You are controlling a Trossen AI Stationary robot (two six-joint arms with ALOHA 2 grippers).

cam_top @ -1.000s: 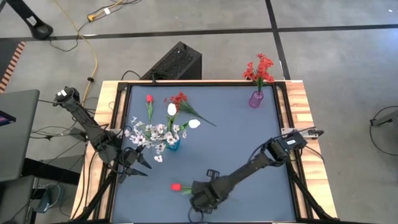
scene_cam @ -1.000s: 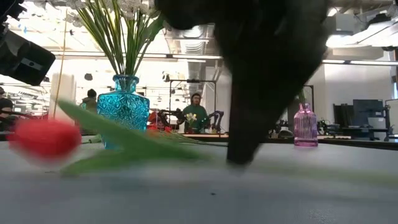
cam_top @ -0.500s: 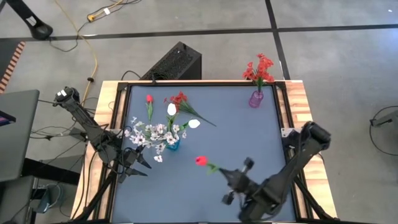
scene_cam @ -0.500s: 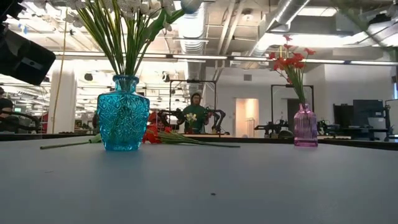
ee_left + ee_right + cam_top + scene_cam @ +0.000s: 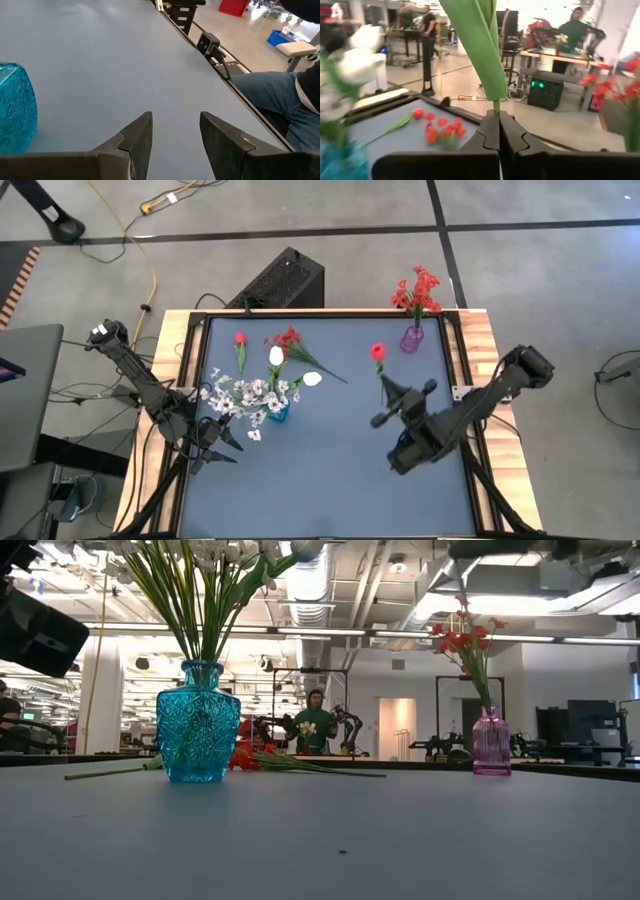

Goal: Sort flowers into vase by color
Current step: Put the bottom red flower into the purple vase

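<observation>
A red tulip (image 5: 378, 352) on a green stem is up in the air, in my right gripper (image 5: 386, 386), just near-left of the purple vase (image 5: 411, 339) that holds red flowers (image 5: 418, 290). That gripper (image 5: 498, 117) is shut on the stem. The blue vase (image 5: 277, 413) holds white blossoms (image 5: 245, 393) and two white tulips. Beyond it, a red tulip (image 5: 240, 338) and a red spray (image 5: 288, 337) lie flat on the table. My left gripper (image 5: 175, 131) is open and waits near the blue vase (image 5: 15, 107). My right gripper pinches the tulip's thin green stem (image 5: 496, 105) between its two shut fingers. A broad green leaf (image 5: 480, 40) and the stem rise out of the fingers; the bud is out of the wrist view. The flower is lifted clear of the table.
Black rails (image 5: 478, 360) frame the dark blue table top. The near half of the table (image 5: 320, 490) is bare. A black box (image 5: 280, 280) stands on the floor past the far edge. People work at benches (image 5: 315, 725) in the room behind.
My right gripper has risen from the table's near edge and swung toward the far right, up to the purple vase, turning as it went. The red tulip, which lay on the table near the near edge, is now lifted clear and carried along.
</observation>
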